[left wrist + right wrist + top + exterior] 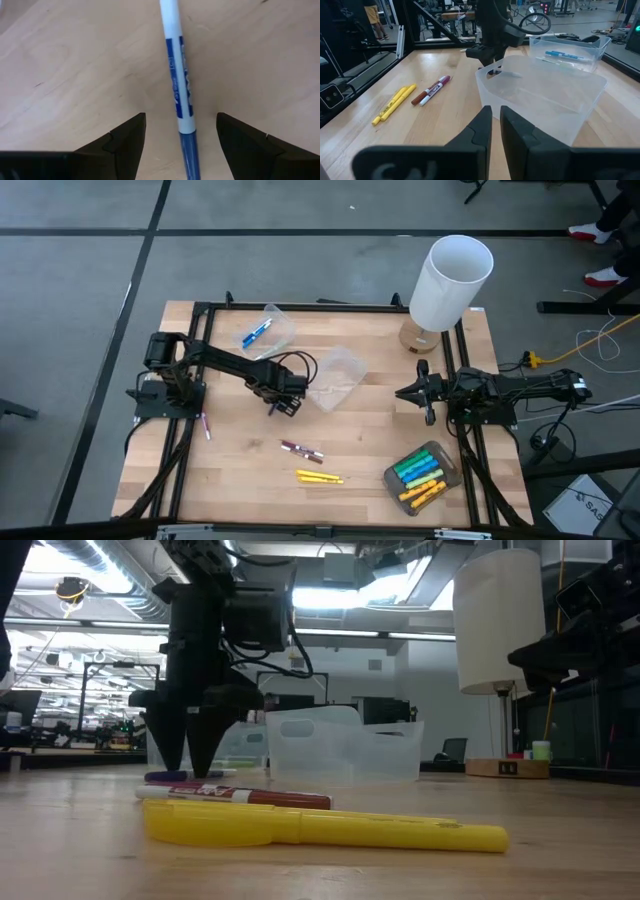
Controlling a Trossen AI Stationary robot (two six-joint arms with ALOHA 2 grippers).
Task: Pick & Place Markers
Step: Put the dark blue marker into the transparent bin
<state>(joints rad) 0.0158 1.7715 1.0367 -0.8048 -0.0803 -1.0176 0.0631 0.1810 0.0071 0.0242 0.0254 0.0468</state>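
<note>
beside the clear tub (335, 377), the left end effector (284, 406) stands open astride a blue-capped marker (178, 85) on bare table (240, 470).

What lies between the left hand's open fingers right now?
A white marker with a blue cap lies on the bare wood between the left hand's open fingers, untouched by either. The left wrist view shows it.

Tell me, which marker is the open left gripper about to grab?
The white marker with a blue cap, lying between the left gripper's open fingers.
</note>
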